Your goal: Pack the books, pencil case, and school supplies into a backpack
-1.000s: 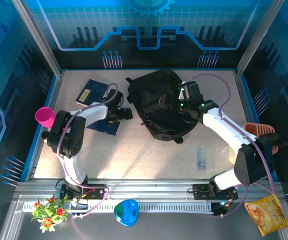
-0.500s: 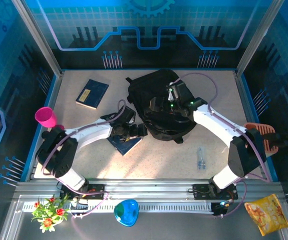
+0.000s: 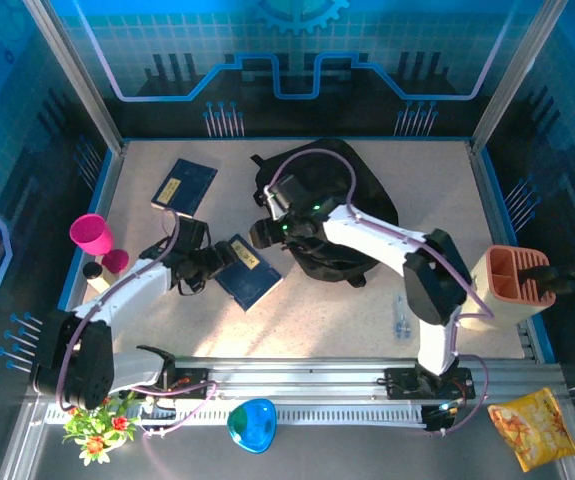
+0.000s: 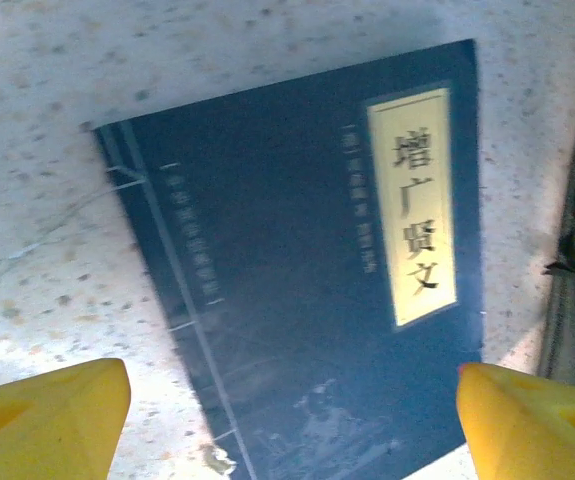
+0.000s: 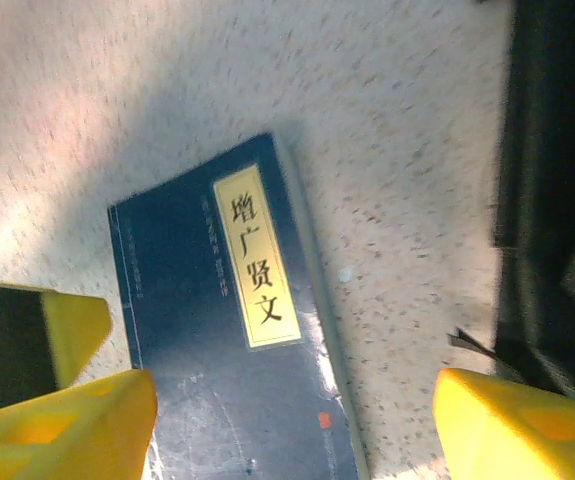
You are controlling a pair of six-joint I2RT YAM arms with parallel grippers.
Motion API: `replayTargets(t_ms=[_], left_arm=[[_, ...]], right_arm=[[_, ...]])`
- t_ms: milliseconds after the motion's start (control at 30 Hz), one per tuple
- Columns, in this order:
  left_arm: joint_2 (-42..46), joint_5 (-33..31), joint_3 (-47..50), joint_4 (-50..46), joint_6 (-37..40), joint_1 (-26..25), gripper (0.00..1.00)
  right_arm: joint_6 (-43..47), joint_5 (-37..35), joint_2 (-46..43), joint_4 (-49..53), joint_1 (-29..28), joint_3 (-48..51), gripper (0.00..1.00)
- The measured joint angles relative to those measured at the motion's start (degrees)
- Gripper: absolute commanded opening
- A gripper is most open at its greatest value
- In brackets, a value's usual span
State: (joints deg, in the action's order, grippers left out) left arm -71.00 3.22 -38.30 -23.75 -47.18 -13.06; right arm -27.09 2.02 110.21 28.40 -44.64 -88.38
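Navy book [image 3: 248, 271] flat on your table [image 3: 367, 310] just left of the backpack [image 3: 372, 195], your left gripper [image 4: 287, 420] over it, jaws wide, your right gripper [image 5: 287, 430] above it, jaws wide, second navy book [image 3: 184, 186] far left.

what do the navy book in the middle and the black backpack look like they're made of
The navy book: likely paper with a matte card or cloth cover; thread stitching shows along its spine, gold label. The backpack: soft black woven fabric, probably nylon or polyester; it slumps and creases, dull finish.

Pink cup [image 3: 90, 233] left, orange rack [image 3: 520, 285] right, yellow bag [image 3: 537, 428], probably snacks.
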Motion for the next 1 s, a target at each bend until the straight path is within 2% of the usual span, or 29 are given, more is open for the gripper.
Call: replayTargets(t_ms=[200, 567, 867, 1000], left_arm=[[0.66, 0.72, 3.78, 0.55, -1.75, 1.03, 0.71], [-4.31, 4.15, 4.72, 4.83, -2.25, 1.11, 0.69], [-6.97, 6.58, 4.81, 7.56, -2.27, 1.29, 0.64], [-7.32, 7.13, 4.83, 7.54, -2.29, 1.77, 0.56]], right_arm=[[1.51, 0.15, 7.89, 3.67, -1.81, -4.39, 0.53], [2.29, 0.15, 13.62, 7.41, -1.81, -7.3, 0.38], [1.68, 0.42, 15.96, 8.09, -1.81, -7.78, 0.32], [1.07, 1.05, 15.98, 8.02, -1.79, -7.82, 0.3]])
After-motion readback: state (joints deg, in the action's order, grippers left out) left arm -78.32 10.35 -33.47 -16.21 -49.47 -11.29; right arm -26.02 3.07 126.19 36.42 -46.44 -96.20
